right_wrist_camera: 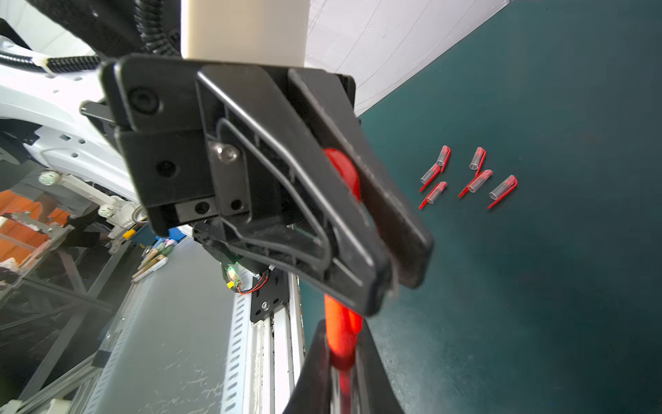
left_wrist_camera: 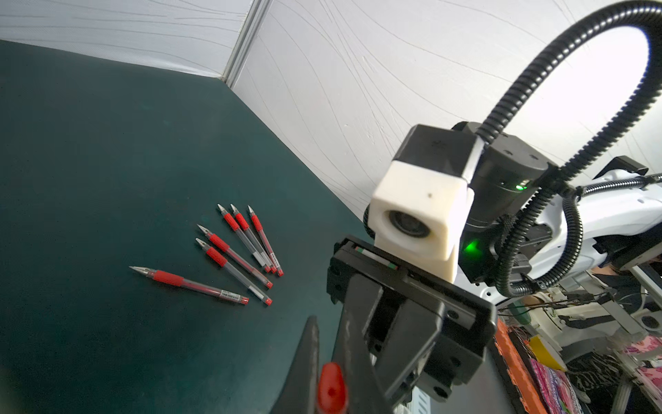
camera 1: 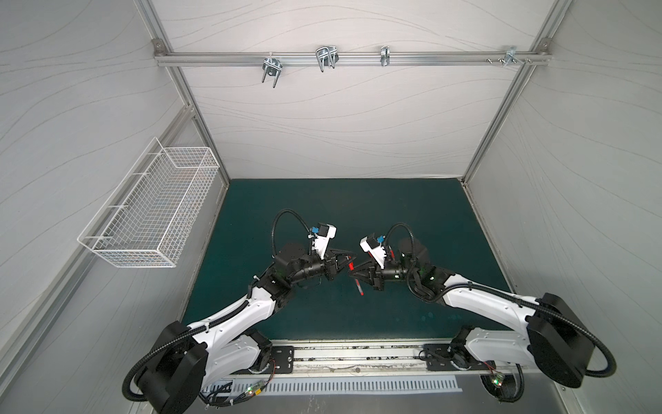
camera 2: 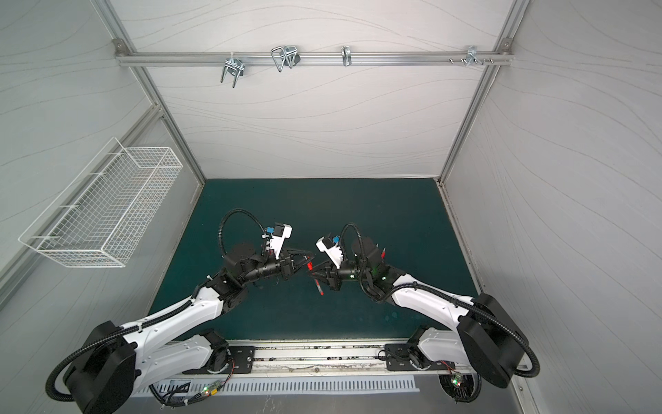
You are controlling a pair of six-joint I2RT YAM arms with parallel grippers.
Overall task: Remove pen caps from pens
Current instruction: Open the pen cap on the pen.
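Both arms reaching inward, left gripper [camera 1: 346, 258] and right gripper [camera 1: 354, 274] clamped, fingertips nearly meeting

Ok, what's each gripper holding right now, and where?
One pen between them: the left gripper clamps its red pen cap, the right gripper its barrel by the red grip.

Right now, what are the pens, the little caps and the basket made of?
Pens: likely plastic, see-through grey barrels, matte red grips that may be rubber, shiny tips that look like metal. Caps: clear plastic with red clips; you can see through them. Basket: thin wire mesh, white coated, probably metal.
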